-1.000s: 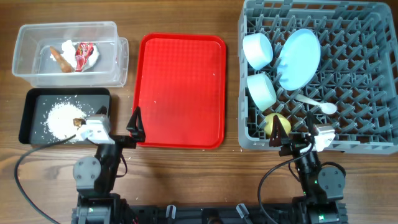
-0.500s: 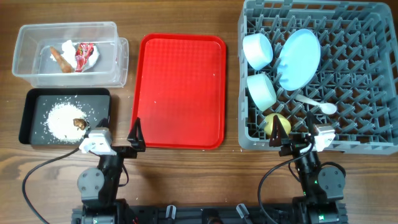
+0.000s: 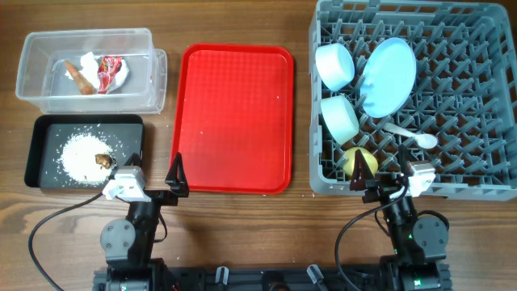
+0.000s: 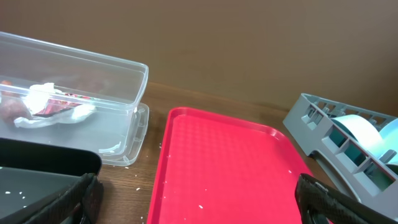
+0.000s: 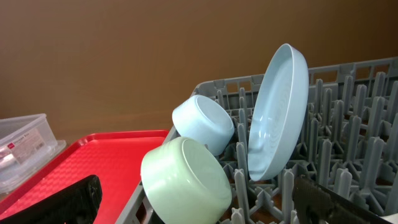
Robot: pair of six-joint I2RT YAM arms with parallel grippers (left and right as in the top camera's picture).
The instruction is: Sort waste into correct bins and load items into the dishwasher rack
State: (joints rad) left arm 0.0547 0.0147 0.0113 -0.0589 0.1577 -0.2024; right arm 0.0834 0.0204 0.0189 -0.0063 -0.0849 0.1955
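The grey rack at the right holds the pale blue plate, two pale bowls, the white spoon and the yellow cup. The clear tub holds the wrapper, the tissue and the brown stick. The black tray holds rice and a brown lump. My left gripper is open and empty at the red tray's near left corner. My right gripper is open and empty at the rack's near edge. The right wrist view shows the plate and bowls.
The flat red tray lies in the middle with a few rice grains; it also shows in the left wrist view. Loose grains lie on the wood beside the tub. Cables trail at the near edge.
My left arm drew back toward the near edge from over the black tray's corner, then stopped. The right arm has not moved.
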